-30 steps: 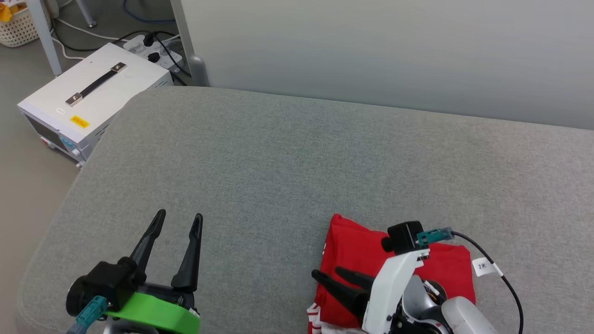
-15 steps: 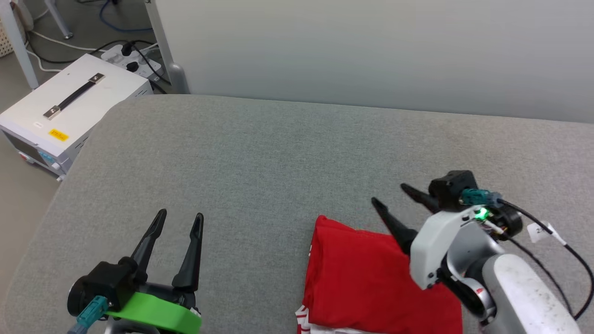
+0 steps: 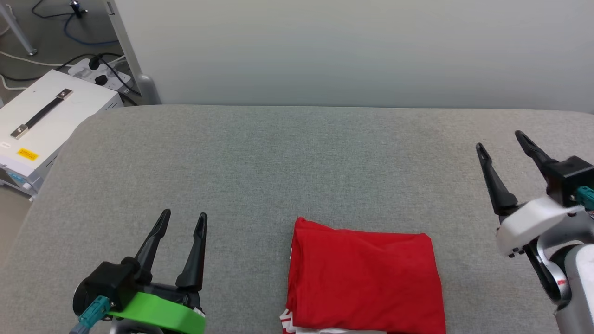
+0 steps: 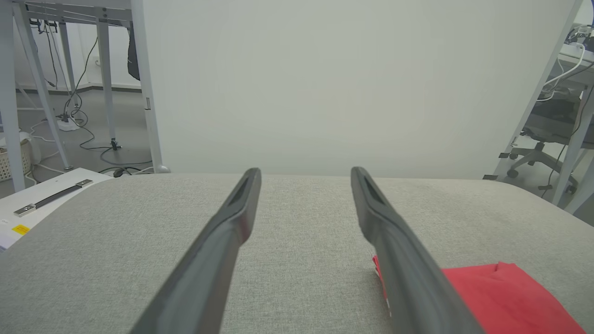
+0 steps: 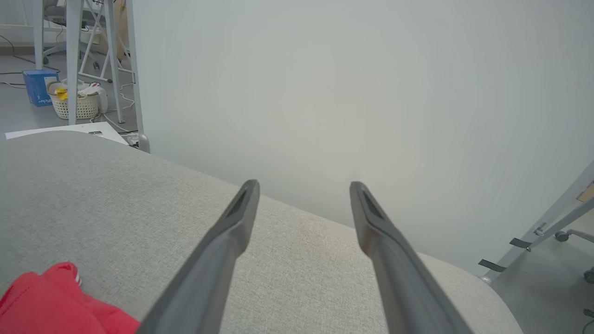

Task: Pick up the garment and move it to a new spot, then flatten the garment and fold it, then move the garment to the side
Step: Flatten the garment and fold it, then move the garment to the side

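Lying folded into a compact red rectangle, the garment (image 3: 364, 278) rested on the near part of the grey pad (image 3: 278, 162), between the two grippers and touching neither. A sliver of white striped trim peeked out at its near left corner, so the print side seemed tucked inside, which would keep the bundle tidy. The left gripper (image 3: 184, 214) hovered well above the pad beside the cloth's left edge, fingers spread wide and empty, pointing toward the wall. The right gripper (image 3: 500, 141) stood well off to the cloth's right and farther back, jaws equally wide, nothing between them. Keeping both clear of the fabric probably served to avoid dragging or snagging the layers. Folding looked finished. What likely remained was shifting the bundle aside, and the pad had bare room on either hand for that. Wide jaws would suit a pinch through all layers at an edge; a shallow grab risked peeling only the top layer and undoing the fold.
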{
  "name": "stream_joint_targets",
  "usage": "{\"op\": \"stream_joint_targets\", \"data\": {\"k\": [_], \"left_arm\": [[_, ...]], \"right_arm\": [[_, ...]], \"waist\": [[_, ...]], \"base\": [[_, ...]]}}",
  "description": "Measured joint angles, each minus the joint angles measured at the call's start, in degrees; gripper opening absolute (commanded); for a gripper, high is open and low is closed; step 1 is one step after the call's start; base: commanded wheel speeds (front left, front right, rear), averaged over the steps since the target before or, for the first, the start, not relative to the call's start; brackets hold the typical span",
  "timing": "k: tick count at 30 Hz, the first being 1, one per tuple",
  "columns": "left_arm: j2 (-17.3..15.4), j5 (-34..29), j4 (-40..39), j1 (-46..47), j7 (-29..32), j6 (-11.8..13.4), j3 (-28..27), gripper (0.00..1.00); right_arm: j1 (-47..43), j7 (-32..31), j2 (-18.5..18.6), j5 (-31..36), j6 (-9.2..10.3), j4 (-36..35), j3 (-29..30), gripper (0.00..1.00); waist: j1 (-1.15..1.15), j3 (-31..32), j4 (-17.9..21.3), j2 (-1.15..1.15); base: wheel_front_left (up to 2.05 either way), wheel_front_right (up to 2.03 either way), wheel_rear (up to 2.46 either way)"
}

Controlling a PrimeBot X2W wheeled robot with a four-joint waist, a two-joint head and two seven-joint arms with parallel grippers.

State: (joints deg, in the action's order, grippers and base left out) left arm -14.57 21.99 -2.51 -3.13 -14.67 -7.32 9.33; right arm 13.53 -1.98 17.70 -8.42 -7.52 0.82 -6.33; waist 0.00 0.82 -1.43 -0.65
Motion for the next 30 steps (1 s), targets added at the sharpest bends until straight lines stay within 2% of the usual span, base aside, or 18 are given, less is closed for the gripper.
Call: {"op": "stream_joint_targets", "data": {"k": [7,15,21,30], "left_arm": [[1.21,1.12,-0.07,-0.02,0.00,0.00,-1.13,1.00],[3.27,1.08,1.53,-0.48,0.00,0.00,-1.53,1.00],[3.45,0.14,2.65,-1.41,0.00,0.00,-1.56,1.00],[3.47,0.15,3.24,-1.46,0.00,0.00,-0.57,1.00]], "right_arm": [[-8.00,5.88,-1.87,0.15,-0.01,-4.56,7.11,1.00],[-17.16,11.23,-8.34,1.98,-0.01,-7.91,12.46,1.00],[-20.74,11.82,-11.03,3.25,0.00,-7.60,12.27,1.00],[-20.66,11.06,-11.00,4.42,-0.01,-7.27,11.43,1.00]], "waist": [[0.00,-0.21,0.42,0.00],[0.00,0.17,-0.39,0.00],[0.00,0.46,-0.33,0.00],[0.00,0.47,-0.14,0.00]], "base": [[0.00,0.00,0.00],[0.00,0.00,0.00],[0.00,0.00,0.00],[0.00,0.00,0.00]]}}
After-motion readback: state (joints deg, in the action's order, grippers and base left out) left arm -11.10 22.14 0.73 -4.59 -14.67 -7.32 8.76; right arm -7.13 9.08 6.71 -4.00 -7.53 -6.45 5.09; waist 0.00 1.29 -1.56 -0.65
